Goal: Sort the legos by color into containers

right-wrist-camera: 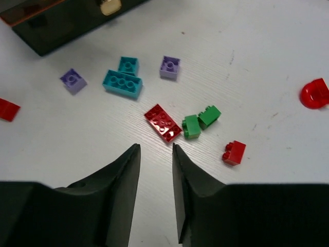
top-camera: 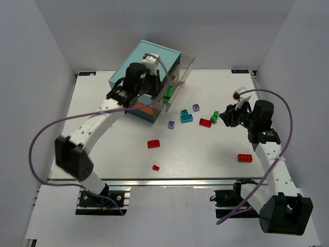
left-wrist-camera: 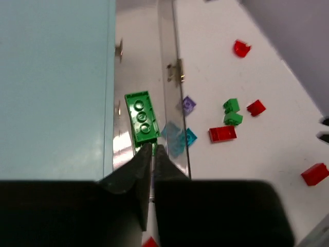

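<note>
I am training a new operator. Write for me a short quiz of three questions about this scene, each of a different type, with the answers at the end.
1. Multiple choice: what colour is the brick lying in the pulled-out drawer? A) red B) green C) lavender
2. True or false: the right gripper is shut on a red brick.
3. Count: how many teal bricks lie on the table in the right wrist view?
Key: 1 B. 2 False; it is open and holds nothing. 3 Two.
</note>
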`<control>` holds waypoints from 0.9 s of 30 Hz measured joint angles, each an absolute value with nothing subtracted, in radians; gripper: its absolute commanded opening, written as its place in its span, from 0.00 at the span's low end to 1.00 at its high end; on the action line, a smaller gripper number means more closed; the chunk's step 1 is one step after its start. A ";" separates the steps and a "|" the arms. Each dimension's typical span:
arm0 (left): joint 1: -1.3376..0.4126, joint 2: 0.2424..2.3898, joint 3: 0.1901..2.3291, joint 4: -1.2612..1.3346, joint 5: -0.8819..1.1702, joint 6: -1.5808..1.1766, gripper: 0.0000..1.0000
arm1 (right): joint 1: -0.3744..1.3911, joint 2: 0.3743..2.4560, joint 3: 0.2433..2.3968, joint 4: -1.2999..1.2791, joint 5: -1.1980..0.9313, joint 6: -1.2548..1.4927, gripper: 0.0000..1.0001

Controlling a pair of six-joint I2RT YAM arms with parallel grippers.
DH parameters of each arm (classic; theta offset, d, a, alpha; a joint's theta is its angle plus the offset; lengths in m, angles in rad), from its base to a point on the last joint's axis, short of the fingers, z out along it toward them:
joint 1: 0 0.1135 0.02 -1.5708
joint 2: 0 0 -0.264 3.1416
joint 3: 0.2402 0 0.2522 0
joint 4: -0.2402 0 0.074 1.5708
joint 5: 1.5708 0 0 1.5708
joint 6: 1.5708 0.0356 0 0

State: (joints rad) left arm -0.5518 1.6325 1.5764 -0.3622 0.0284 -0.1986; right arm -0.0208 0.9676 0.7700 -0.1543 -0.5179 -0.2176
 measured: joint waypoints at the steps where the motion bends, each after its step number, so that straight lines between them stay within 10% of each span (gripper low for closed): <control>1: -0.551 1.566 1.516 -0.341 0.055 -0.204 0.03 | -0.020 0.984 0.770 -0.152 -0.497 -0.226 0.33; 3: -0.549 1.375 1.337 -0.275 0.094 -0.205 0.06 | -0.015 1.044 0.775 -0.150 -0.449 -0.241 0.31; 7: -0.543 1.037 1.096 -0.187 0.124 -0.197 0.61 | -0.010 1.226 0.828 -0.178 -0.368 -0.267 0.40; 10: -0.542 0.896 0.986 -0.141 0.113 -0.169 0.73 | -0.006 1.339 0.877 -0.198 -0.319 -0.280 0.48; 27: -0.553 0.682 0.790 -0.096 -0.030 -0.092 0.79 | 0.048 1.791 1.195 -0.259 -0.152 0.080 0.68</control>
State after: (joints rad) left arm -0.5529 0.6815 0.7898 -0.0956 -0.0303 -0.0921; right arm 0.0479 1.7908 1.1946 -0.2592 -0.1520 0.0795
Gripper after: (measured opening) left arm 0.787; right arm 0.693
